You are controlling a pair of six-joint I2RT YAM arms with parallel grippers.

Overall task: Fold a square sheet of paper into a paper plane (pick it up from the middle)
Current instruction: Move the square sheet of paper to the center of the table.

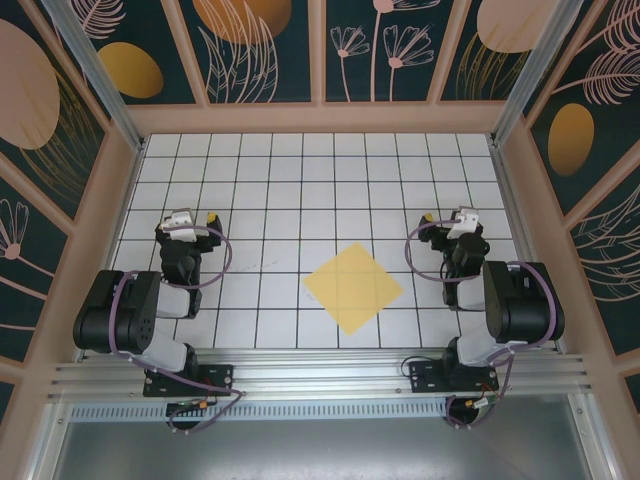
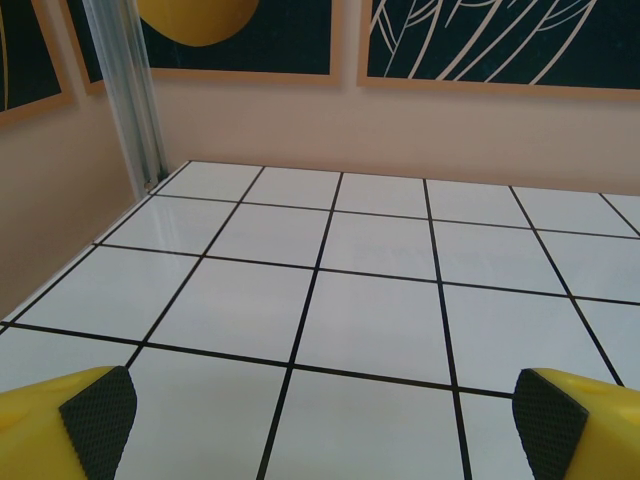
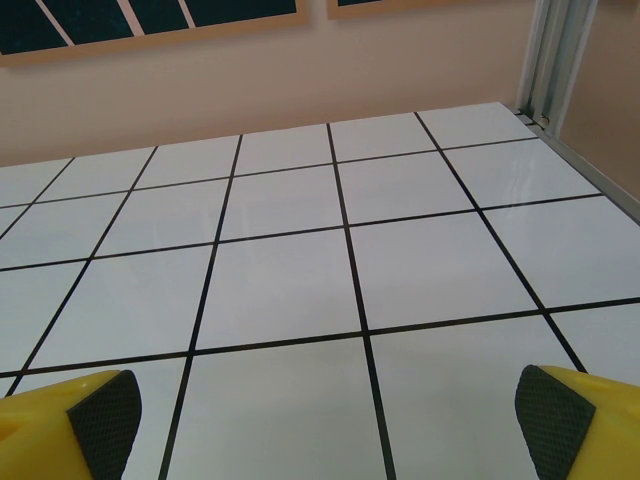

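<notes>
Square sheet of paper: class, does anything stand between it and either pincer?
Nothing visible does. The square sheet of paper lies flat on the table, between the two arms. Bare tiles separate it from the left pincer and the right pincer, both open.

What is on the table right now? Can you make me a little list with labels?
table: white tiles with black lines
square sheet of paper: yellow, lying flat, turned like a diamond, toward the near edge of the table
left end effector: open, holding nothing, apart from the paper
right end effector: open, holding nothing, apart from the paper
folding: not started yet
</notes>
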